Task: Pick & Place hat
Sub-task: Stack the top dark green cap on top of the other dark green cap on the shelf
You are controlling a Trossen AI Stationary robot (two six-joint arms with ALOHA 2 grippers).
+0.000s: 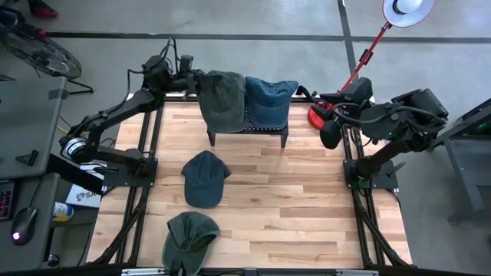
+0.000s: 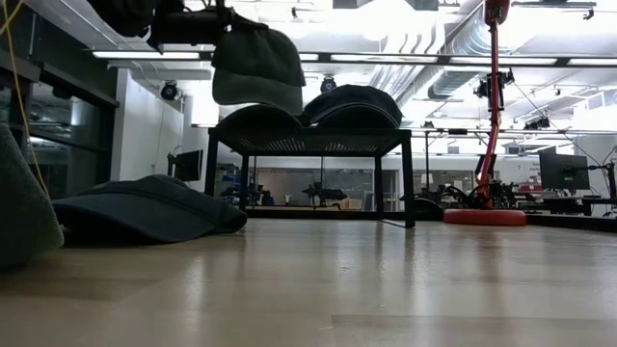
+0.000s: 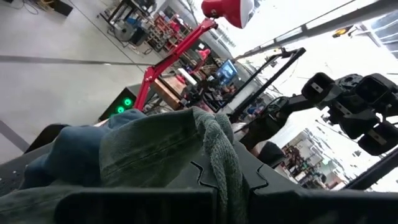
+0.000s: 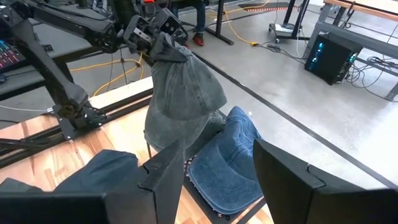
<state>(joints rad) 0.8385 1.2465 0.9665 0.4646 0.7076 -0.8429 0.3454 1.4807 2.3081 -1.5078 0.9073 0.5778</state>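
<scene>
In the upper middle of the high view, the left gripper (image 1: 193,77) is clamped on a grey-green hat (image 1: 222,100), holding it above the small black rack (image 1: 249,132) beside a blue hat (image 1: 270,102). At upper right, the right gripper (image 1: 328,123) waits with fingers apart, holding nothing. Two more hats (image 1: 205,178) lie lower on the desk (image 1: 307,207).

The hanging hat (image 1: 222,100) was grey-green, the rack's 2 hats grey-green and blue denim, the 2 tabletop (image 1: 307,199) hats dark blue (image 1: 205,178) and olive (image 1: 188,239).
</scene>
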